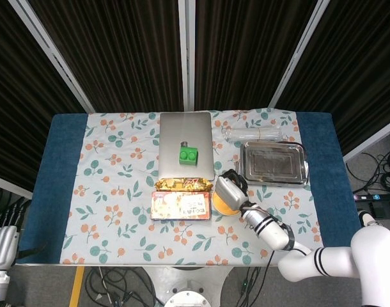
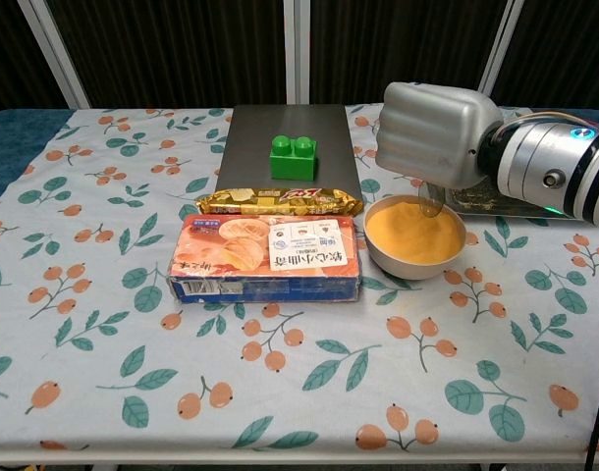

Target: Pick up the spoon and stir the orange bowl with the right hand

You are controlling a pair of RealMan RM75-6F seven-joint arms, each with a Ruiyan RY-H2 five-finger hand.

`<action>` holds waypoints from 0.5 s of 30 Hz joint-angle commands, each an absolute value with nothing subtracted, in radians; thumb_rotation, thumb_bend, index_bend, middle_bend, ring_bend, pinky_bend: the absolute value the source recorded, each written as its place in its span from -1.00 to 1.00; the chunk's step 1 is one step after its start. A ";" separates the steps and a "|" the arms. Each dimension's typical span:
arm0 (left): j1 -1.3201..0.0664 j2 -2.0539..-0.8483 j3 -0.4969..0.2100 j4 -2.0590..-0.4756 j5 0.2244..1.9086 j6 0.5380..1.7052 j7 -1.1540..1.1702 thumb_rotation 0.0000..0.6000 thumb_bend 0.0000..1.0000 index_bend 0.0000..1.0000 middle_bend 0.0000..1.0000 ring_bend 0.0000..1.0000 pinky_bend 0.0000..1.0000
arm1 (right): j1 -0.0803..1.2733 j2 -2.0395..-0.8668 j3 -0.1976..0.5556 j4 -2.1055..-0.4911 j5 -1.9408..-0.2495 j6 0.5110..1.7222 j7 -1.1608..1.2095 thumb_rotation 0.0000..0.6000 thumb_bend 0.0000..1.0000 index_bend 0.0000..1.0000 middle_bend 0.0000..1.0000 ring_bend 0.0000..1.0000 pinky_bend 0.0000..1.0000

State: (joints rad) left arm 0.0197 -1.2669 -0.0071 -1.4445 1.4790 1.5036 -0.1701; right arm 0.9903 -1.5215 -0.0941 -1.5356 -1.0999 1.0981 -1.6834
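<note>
Where we look down from the head view, our right hand (image 1: 228, 189), a grey metal fist, sits over the far rim of the small round bowl of orange powder (image 1: 222, 204), hiding much of it. We cannot make out the spoon from this height; the fist covers it. The bowl stands on the floral tablecloth (image 1: 112, 192) just right of the flat box of pastries (image 1: 180, 206), with the gold snack bar wrapper (image 1: 183, 184) behind that box. A green toy brick (image 1: 188, 154) rests on the closed silver laptop (image 1: 185, 131). Further right lie the rectangular steel tray (image 1: 274, 163) and a clear plastic item; we cannot tell what it is or what, if anything, it holds. Our left hand (image 1: 2, 243) shows only as a pale shape cut by the lower left edge, off the table; whether its fingers are spread or closed we cannot tell.

From the chest view, the right hand (image 2: 437, 132) fills the upper right, fingers curled tight, knuckles toward us. Below it a small clear spoon bowl (image 2: 430, 207) pokes out, its tip at or just above the orange powder; the handle is hidden inside the fist, so we hold the spoon. The orange bowl (image 2: 414, 236) sits beside the pastry box (image 2: 268, 258). Our forearm hides most of the steel tray (image 2: 476, 201). The left hand is out of this frame.
</note>
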 commanded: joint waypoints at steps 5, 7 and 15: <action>0.013 -1.259 -0.009 -1.463 1.489 1.505 -0.155 1.00 -0.79 -0.78 -0.84 -0.94 -0.86 | 0.916 -1.472 0.011 -1.555 -1.030 1.109 -1.353 1.00 0.03 0.85 0.93 0.84 0.99; 0.010 -1.255 -0.007 -1.474 1.493 1.502 -0.147 1.00 -0.79 -0.78 -0.84 -0.94 -0.86 | 0.900 -1.457 0.040 -1.559 -0.992 1.110 -1.284 1.00 0.03 0.84 0.93 0.84 0.99; 0.004 -1.240 -0.007 -1.511 1.498 1.501 -0.117 1.00 -0.79 -0.78 -0.84 -0.94 -0.86 | 0.862 -1.414 0.117 -1.523 -0.846 1.071 -1.088 1.00 0.02 0.80 0.93 0.84 0.99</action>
